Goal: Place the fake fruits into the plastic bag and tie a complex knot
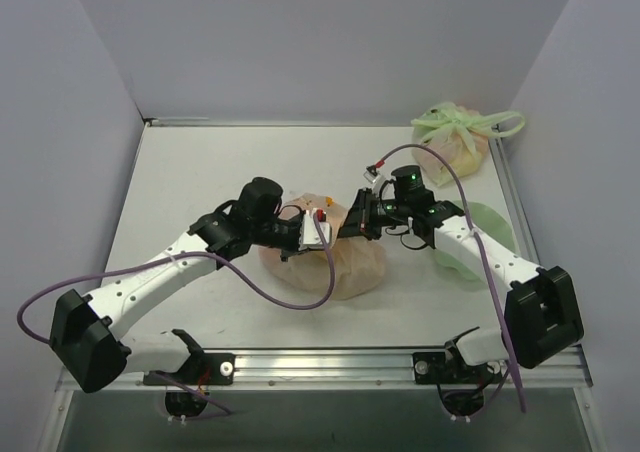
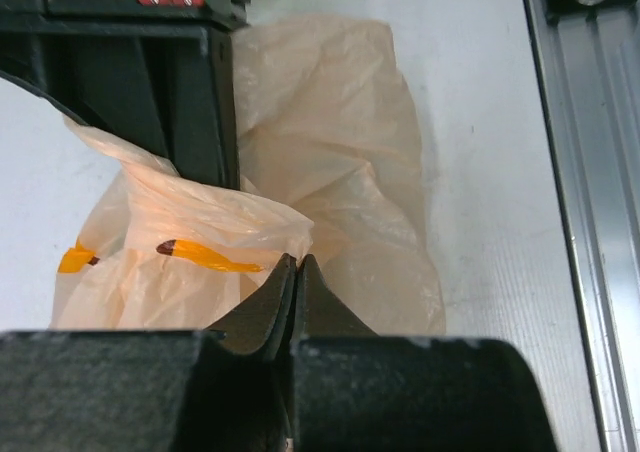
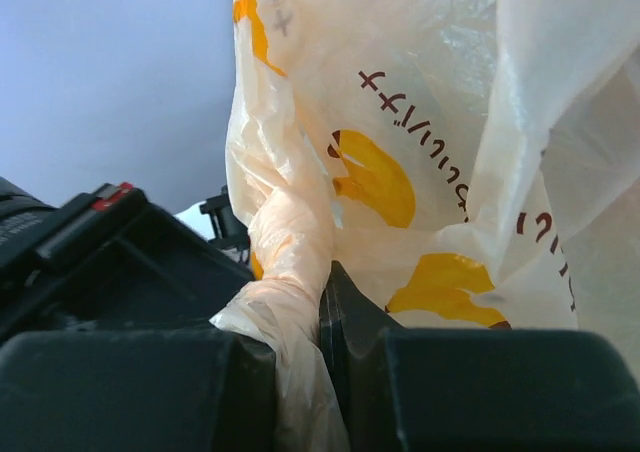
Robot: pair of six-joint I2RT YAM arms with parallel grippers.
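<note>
The plastic bag (image 1: 345, 262), peach film with yellow bananas, lies bunched at the table's middle between both arms. My left gripper (image 1: 318, 234) is at the bag's top; in the left wrist view its jaws (image 2: 298, 260) are shut, with a fold of bag film (image 2: 250, 212) running into the tips. My right gripper (image 1: 352, 222) faces it from the right and is shut on a twisted strand of bag film (image 3: 290, 242). The printed bag wall (image 3: 420, 142) hangs just behind it. The fake fruits are hidden. No knot shows.
A pale green bag (image 1: 455, 140) with green handles sits at the back right. A light green film sheet (image 1: 488, 230) lies under my right arm. The right gripper's black body (image 2: 150, 82) fills the top left of the left wrist view. A metal rail (image 2: 585, 172) runs along the table edge.
</note>
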